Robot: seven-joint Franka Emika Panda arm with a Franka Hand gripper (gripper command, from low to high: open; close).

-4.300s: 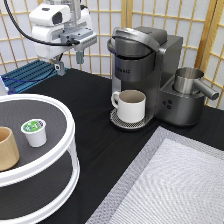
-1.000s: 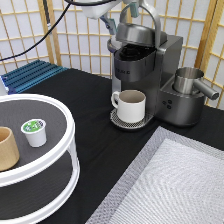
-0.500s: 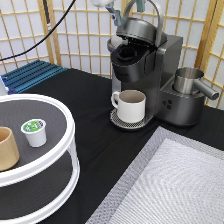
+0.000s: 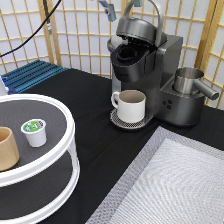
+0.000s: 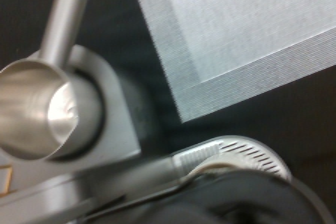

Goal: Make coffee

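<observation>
While tapered white pod (image 4: 34, 131) (foil top) sits shelved, jaws (image 4: 109, 10) unreadable.

Raised lid (image 4: 137, 29) above open chamber (image 4: 131, 52)

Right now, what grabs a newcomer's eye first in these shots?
The coffee machine at the exterior view's top, lid raised, with a white mug on its drip tray. At the top edge only a sliver of the gripper shows, by the lid handle. The coffee sits untouched on the round stand at the left, beside a wooden cup.
</observation>
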